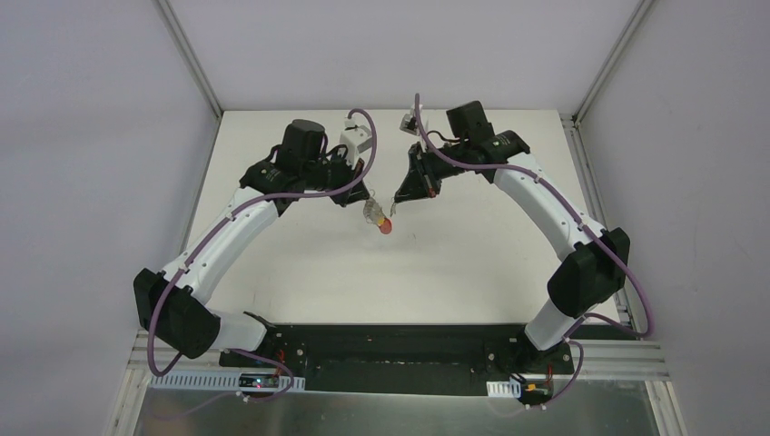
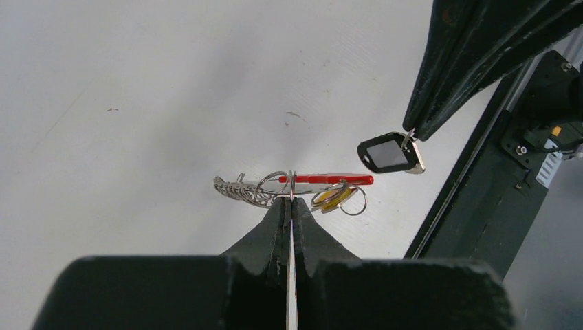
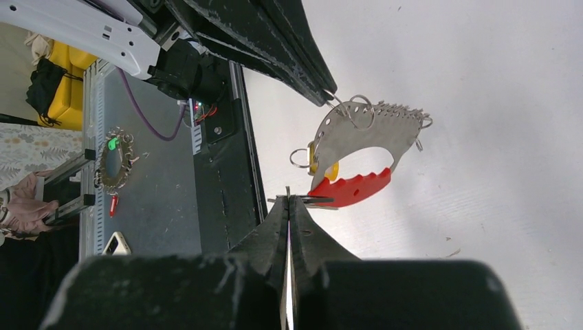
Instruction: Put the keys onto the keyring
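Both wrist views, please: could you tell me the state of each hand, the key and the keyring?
left hand, shut on one wire ring of the keyring
right hand, shut on the key
key, held off the table, apart from the keyring, not yet threaded on
keyring, hanging from the left hand

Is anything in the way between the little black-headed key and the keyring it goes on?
Nothing visible is. The small silver key with a black head hangs from the shut right gripper, apart from the red-banded keyring with wire loops that the left gripper holds up; only open air lies between them.
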